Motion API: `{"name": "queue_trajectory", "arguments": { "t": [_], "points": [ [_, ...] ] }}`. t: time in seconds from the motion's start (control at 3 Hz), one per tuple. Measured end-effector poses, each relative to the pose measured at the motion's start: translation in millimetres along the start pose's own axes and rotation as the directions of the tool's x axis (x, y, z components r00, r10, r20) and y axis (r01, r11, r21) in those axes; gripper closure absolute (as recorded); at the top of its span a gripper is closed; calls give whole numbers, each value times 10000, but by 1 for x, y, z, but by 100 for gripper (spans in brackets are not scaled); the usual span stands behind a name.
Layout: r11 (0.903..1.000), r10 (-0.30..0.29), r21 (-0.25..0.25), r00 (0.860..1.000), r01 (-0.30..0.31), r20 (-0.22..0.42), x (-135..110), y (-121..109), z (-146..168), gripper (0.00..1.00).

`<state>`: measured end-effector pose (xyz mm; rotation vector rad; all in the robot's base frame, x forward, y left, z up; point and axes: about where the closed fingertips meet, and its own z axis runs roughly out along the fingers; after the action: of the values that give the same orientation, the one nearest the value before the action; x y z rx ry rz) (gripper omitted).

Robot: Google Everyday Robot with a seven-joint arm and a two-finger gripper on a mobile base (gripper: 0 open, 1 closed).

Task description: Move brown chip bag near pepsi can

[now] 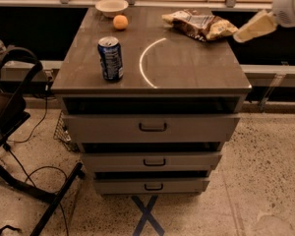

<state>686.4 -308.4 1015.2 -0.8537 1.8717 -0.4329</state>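
The brown chip bag (199, 25) lies flat at the back right of the cabinet top (187, 68), crinkled, dark brown with tan ends and a pale panel. The pepsi can (110, 58) stands upright at the front left of the top, blue with a silver lid. My gripper (253, 27) comes in from the upper right edge, white and pale tan, just to the right of the bag's tan end and a little above the top's right edge. It holds nothing that I can see.
An orange fruit (120, 22) and a white bowl (111, 6) sit at the back left. A bright curved reflection marks the top's middle. The cabinet has three drawers (152, 127). A black chair frame (14, 112) and cables stand on the floor at left.
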Motion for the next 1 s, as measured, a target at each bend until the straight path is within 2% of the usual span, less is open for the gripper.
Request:
{"name": "queue_trajectory", "arguments": {
  "t": [0.33,0.67,1.0],
  "points": [
    [9953,924,-396,9906,-888,1004,-16,-5,62,0],
    [9834,1706,-881,9732,-1585,1544,-29,-2,123,0],
    [9604,2529,-1578,9561,-2296,1482,-33,18,232,0]
  ]
}}
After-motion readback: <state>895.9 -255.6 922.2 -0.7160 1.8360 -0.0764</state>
